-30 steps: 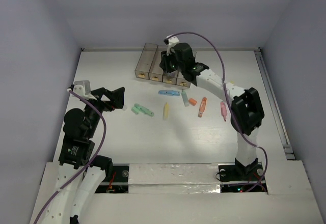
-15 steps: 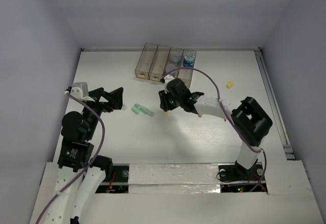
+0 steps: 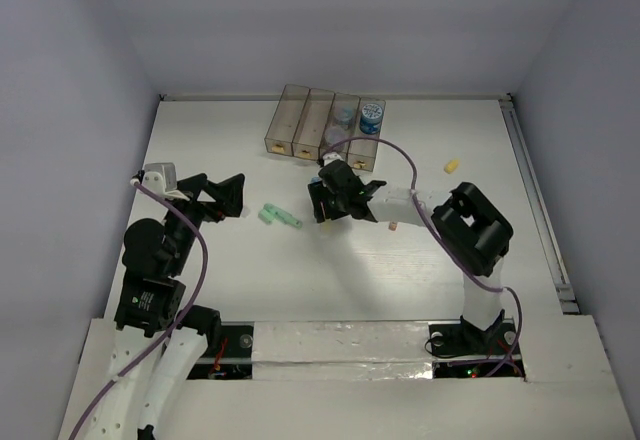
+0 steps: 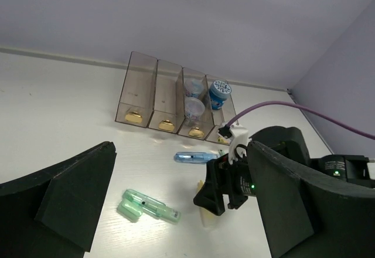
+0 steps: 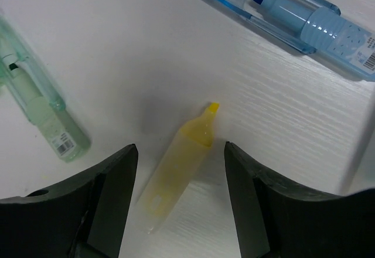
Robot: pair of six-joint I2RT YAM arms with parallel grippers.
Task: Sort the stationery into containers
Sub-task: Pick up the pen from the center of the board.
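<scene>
My right gripper (image 5: 180, 149) is open and low over the table, its fingers either side of an uncapped yellow marker (image 5: 180, 163) without touching it. A blue marker (image 5: 293, 13) lies beyond it and a green marker (image 5: 36, 102) to its left. From above, the right gripper (image 3: 323, 207) sits just in front of the four containers (image 3: 296, 120). The right two hold small round tubs. My left gripper (image 3: 226, 196) is open and empty, left of the green markers (image 3: 280, 217). The left wrist view shows these green markers (image 4: 149, 206) between its spread fingers (image 4: 70, 202).
A small yellow cap-like piece (image 3: 451, 166) lies alone at the right of the table. My right arm's forearm (image 3: 420, 205) stretches across the table's middle and hides what lies under it. The two left bins (image 4: 143, 91) show no contents.
My right gripper came away from the bins toward the near side and dropped over the yellow marker, its jaws spreading wider. The left arm barely moved.
</scene>
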